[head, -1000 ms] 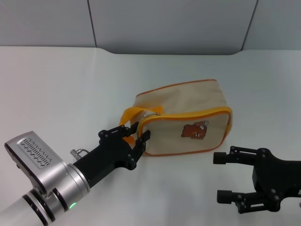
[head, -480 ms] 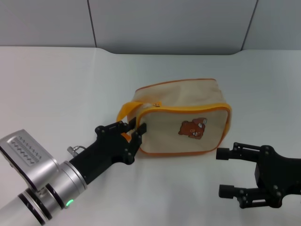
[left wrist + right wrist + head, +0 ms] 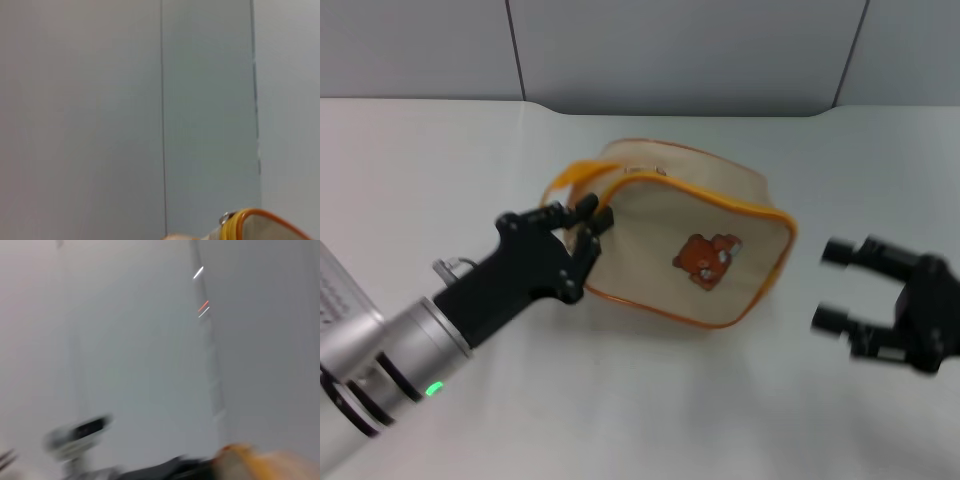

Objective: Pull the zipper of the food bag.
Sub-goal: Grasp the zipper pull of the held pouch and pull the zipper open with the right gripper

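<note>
The left gripper (image 3: 582, 222) reaches in low from the left and sits at the near-left end of the food bag (image 3: 692, 250), its fingers drawn close together around the orange loop handle (image 3: 565, 178) and the orange-trimmed corner. It appears to be pinching that end, though exactly what lies between the fingers cannot be made out. Such a hold would make sense as an anchor, keeping the soft pouch from sliding when the zipper is drawn. The bag is being lifted off the white tabletop (image 3: 440, 160), turned at an angle, with the bear patch (image 3: 705, 258) facing the camera. The zipper (image 3: 645, 172) runs along the top edge behind the trim, and a small silver tab (image 3: 224, 218) shows beside the orange piping in the left wrist view. To the right, well apart from the bag, the right gripper (image 3: 838, 285) hovers with its fingers spread wide and nothing in them, aimed toward the bag's right side, probably ready to come in for the pull tab.
</note>
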Robot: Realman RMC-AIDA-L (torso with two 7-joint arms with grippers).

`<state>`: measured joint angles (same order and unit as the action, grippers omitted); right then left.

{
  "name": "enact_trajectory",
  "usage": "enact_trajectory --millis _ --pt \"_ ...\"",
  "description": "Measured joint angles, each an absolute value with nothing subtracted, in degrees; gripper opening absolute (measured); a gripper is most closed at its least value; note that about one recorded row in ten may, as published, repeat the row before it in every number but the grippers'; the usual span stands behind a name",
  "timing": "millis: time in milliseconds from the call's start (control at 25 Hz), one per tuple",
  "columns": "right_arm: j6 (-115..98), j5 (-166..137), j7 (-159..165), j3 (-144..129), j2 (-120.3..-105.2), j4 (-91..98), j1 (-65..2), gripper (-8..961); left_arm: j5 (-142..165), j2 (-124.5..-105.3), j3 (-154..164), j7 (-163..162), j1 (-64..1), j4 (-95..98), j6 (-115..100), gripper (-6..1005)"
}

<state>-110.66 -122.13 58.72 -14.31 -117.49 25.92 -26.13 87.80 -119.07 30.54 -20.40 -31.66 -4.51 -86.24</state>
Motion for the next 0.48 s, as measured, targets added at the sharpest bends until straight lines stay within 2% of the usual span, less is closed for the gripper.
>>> enact_trajectory --millis 120,240,480 --pt "-107.88 -118.7 50.55 -1.61 -119.35 23.55 -25.14 837 87.8 -119.05 32.46 -24.83 -31.52 2.25 -88.53 153" --pt "-105.47 -114.06 43.48 1.98 -119.57 18.29 -24.3 837 87.81 -119.02 33.72 -26.29 -31.54 6.12 -89.25 151" --pt "-97.72 -104.34 20.45 3.46 -119.71 3.4 -24.67 837 87.74 -118.96 39.6 -30.65 -32.17 16.69 -89.87 70"
